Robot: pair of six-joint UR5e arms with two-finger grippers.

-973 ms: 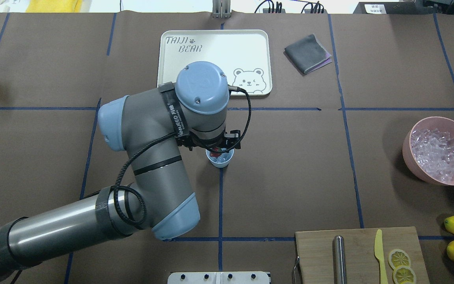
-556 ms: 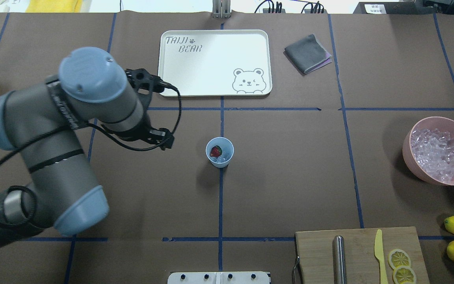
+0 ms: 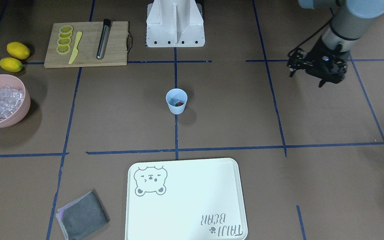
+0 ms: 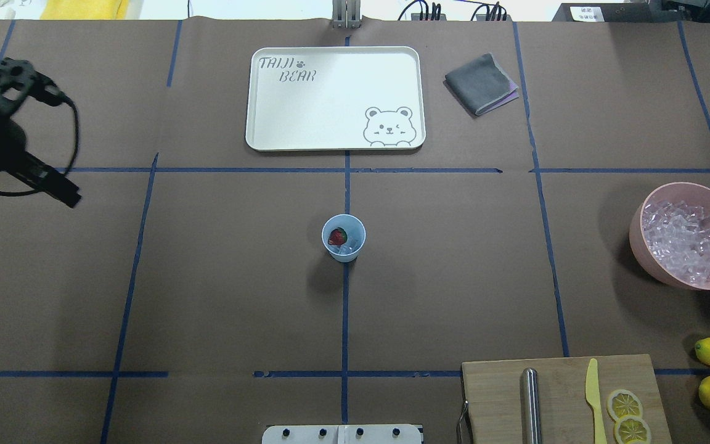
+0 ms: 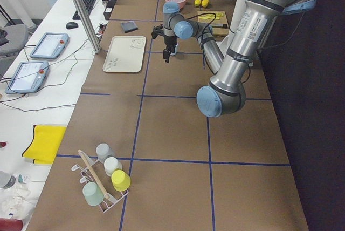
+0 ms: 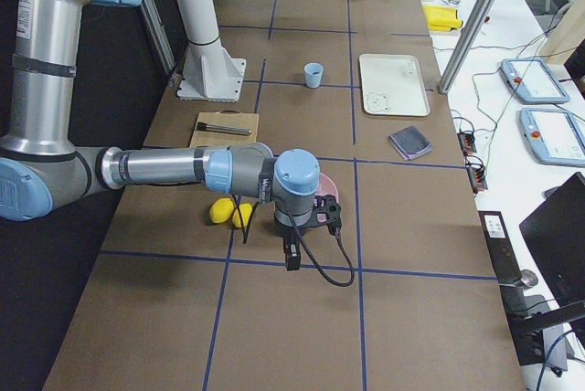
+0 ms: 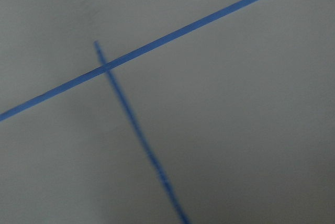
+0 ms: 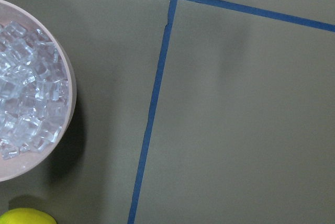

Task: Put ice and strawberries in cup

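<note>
**Left gripper** (image 3: 322,71), black and two-fingered, hangs over the brown paper table covering (image 3: 232,113). Whether its fingers (image 3: 322,81) are parted cannot be told. Well apart from the fingers, toward the table's middle, the small pale-blue plastic cup (image 3: 176,107) stands upright. It holds a red strawberry (image 3: 179,104) and clear ice cubes (image 3: 175,99).

Beyond the cup, farther from the fingers:
- a pink bowl (image 3: 21,110) of ice
- two yellow lemons (image 3: 18,50)
- a wooden cutting board (image 3: 115,50) bearing lemon slices (image 3: 64,39), a yellow knife (image 3: 74,48) and a metal cylinder (image 3: 103,39)

A white bear-printed tray (image 3: 192,196) and a folded grey cloth (image 3: 82,216) lie farthest from the robot's white base (image 3: 175,25).

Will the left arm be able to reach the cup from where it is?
Probably yes. The left tool is off to the side, and nothing stands between it and the cup.
</note>
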